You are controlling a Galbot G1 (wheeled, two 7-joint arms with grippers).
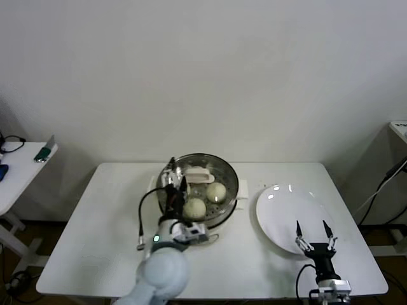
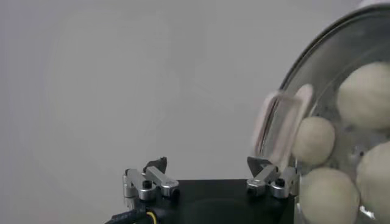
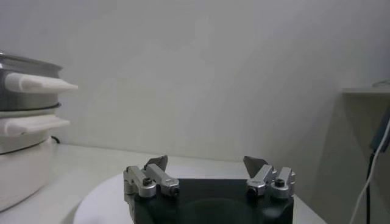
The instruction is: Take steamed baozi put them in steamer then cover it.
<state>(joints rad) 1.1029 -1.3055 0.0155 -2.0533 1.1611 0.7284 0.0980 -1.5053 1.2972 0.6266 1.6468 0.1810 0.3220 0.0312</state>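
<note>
We are looking down at a white table [image 1: 95, 235] on which the steamer [image 1: 226, 213] is standing near the middle, with the cover [image 1: 205, 170] sitting on top of it. Through the glass we are seeing steamed baozi [image 1: 216, 191] lying inside on the basket floor; the head view is showing two clearly, while the left wrist view is showing four of them [image 2: 314, 140] behind the lid's glass. The cover's cream-white handle [image 2: 281, 126] is standing just beside one finger [image 2: 272, 179] of the left gripper [image 1: 173, 180], and we cannot tell whether the two are touching. That gripper is hovering over the left edge of the steamer with its jaws spread wide, gripping nothing, and the handle is lying outside the gap between its fingers, not inside it. The right gripper [image 1: 313, 234] is waiting well apart from the steamer, over the near edge of a white plate [image 1: 280, 206] that is lying to the steamer's right; its jaws are also standing wide and holding nothing. From the right wrist view, the steamer's white side handles [image 3: 36, 83] are showing far off to one side, with the plate's rim [image 3: 103, 198] beneath the right gripper [image 3: 207, 173].
</note>
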